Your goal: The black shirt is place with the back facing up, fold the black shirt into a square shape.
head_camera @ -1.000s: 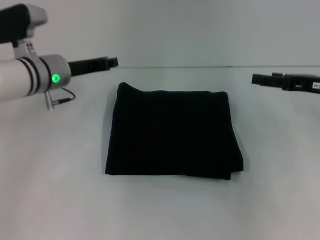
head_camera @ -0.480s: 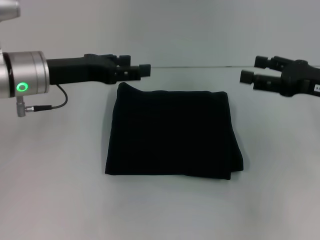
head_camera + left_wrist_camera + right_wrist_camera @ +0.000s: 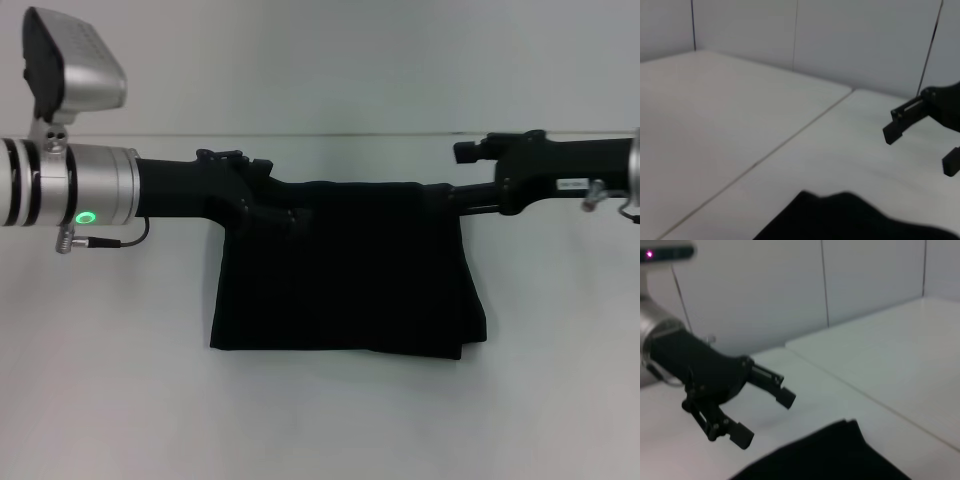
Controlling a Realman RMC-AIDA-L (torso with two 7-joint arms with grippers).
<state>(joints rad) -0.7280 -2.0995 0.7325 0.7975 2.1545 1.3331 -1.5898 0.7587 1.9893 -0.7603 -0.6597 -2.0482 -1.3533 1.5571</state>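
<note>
The black shirt (image 3: 345,270) lies folded into a rough square at the middle of the white table (image 3: 110,380). My left gripper (image 3: 290,205) reaches in from the left over the shirt's far left corner. The right wrist view shows it (image 3: 765,417) open and empty, above the table just beyond the shirt (image 3: 840,457). From the right, my right gripper (image 3: 455,175) reaches the shirt's far right corner. It (image 3: 922,147) appears open and empty in the left wrist view, past the shirt's edge (image 3: 850,220).
A seam (image 3: 765,155) runs across the white table. A pale wall (image 3: 330,60) stands behind the table's far edge.
Both arms have swung inward from the table's sides. Their grippers now sit at the shirt's two far corners. The shirt has not moved.
</note>
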